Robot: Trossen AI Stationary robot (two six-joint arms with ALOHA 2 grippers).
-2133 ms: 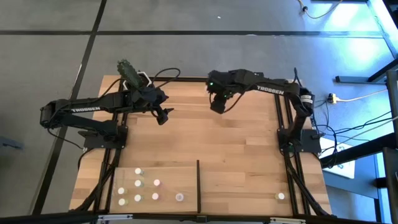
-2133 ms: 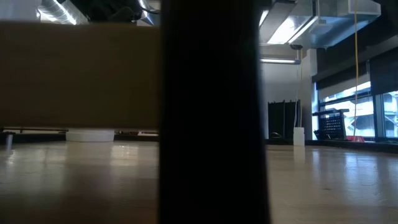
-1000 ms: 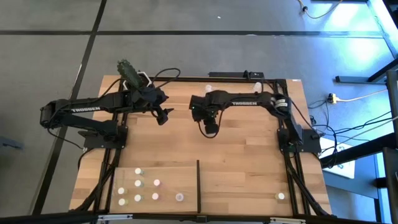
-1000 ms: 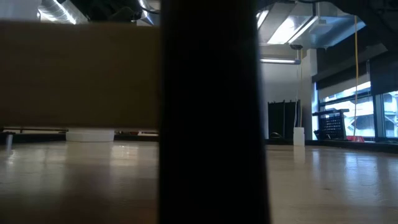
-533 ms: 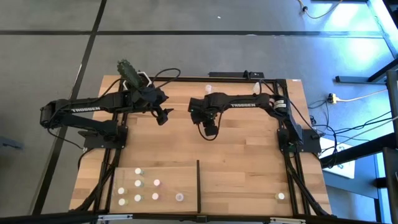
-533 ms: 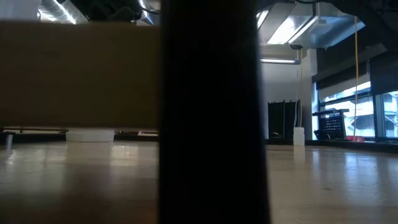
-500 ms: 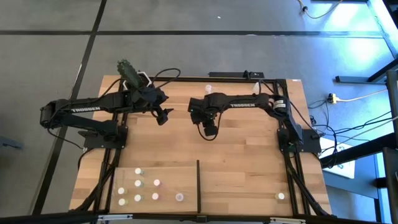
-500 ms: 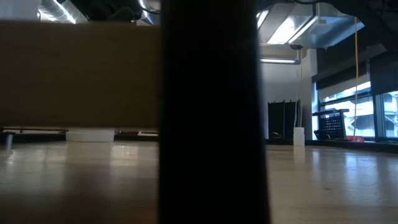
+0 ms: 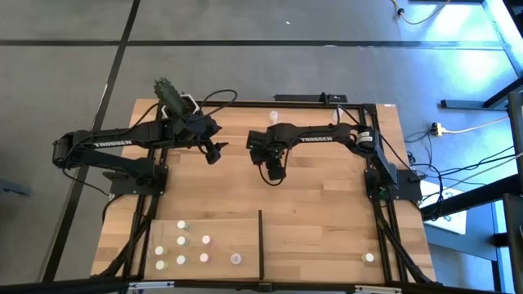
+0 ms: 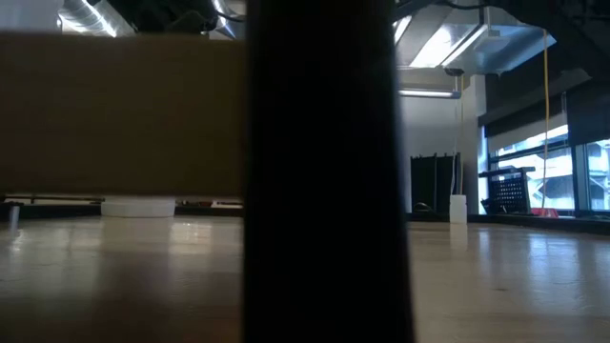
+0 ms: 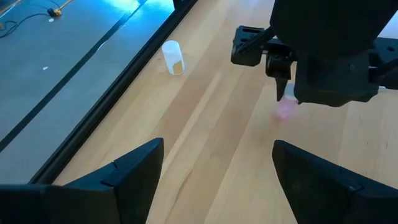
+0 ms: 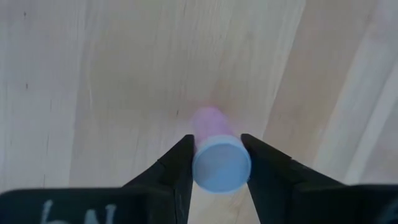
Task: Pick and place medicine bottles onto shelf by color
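Near the table's middle, the right gripper (image 9: pixel 276 172) jaws clamp a pink bottle (image 12: pixel 214 149); the left gripper (image 9: pixel 214 153) jaws gape beside the cactus pot (image 9: pixel 172 97).

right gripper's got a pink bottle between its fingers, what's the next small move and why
Probably lift it a little, then carry it toward the shelf. The right gripper has its fingers on both sides of the pink bottle, which the left wrist view shows hanging low over the bare tabletop. The shelf's pink-capped bottles suggest where it goes.
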